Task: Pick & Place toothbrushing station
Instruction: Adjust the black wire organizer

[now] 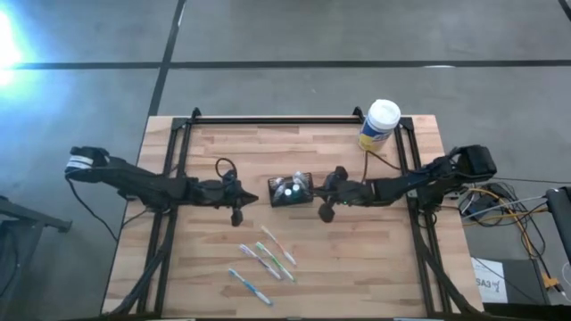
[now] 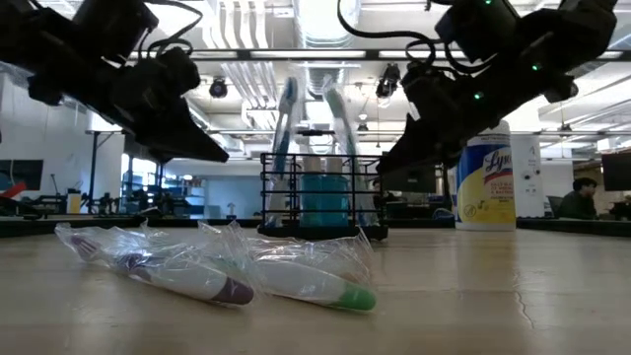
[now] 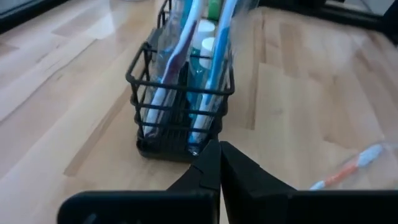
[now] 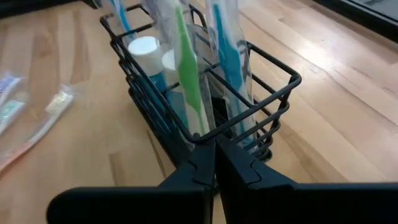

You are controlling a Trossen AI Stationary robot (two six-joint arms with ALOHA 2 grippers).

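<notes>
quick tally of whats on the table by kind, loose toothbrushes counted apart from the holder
wire toothbrush holder: 1
loose wrapped toothbrushes lying on the wood: 4
yellow wipes canister: 1
total: 6
The brushes standing inside the holder are not counted; their number cannot be told for sure.

One toothbrushing station (image 1: 292, 190), one yellow canister (image 1: 378, 126), four loose toothbrushes (image 1: 268, 261), two pincers (image 1: 237, 214)

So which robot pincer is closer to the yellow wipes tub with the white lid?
Right. The right pincer sits beside the black wire toothbrush holder, below the yellow tub. The left pincer sits beyond the holder, farther off.
</notes>
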